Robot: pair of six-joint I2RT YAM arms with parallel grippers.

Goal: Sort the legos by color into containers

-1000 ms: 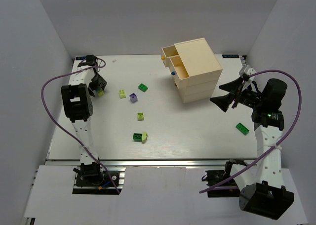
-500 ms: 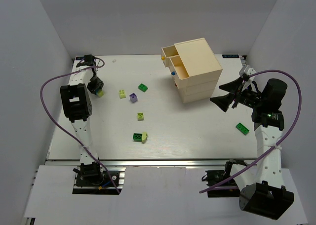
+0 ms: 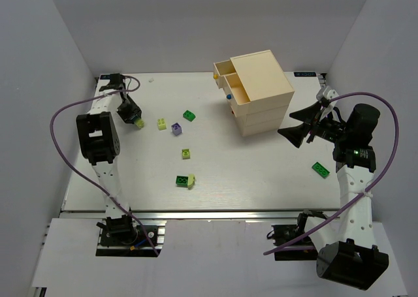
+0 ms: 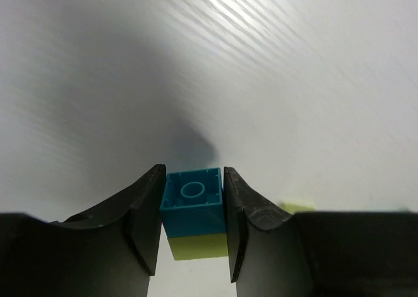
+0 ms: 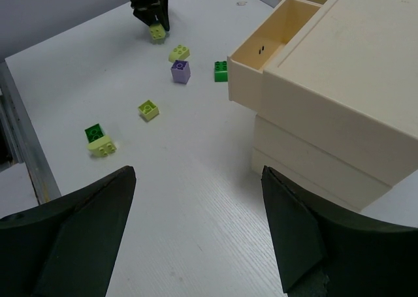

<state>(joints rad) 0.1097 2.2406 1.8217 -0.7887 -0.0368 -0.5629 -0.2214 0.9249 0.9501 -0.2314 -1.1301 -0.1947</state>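
Left fingers [image 3: 135, 119] shifted rightward, clamping blue-yellow legos [image 4: 192, 200], hollow underside facing camera, right fingers [image 3: 293, 125] wide.

chest [image 5: 339, 81]: cropped right | yellow-green brick [image 4: 196, 247]: sides behind left pincer fingers [image 4: 255, 225]

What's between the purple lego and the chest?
One green lego sits between the purple lego and the chest; clearest in the right wrist view.
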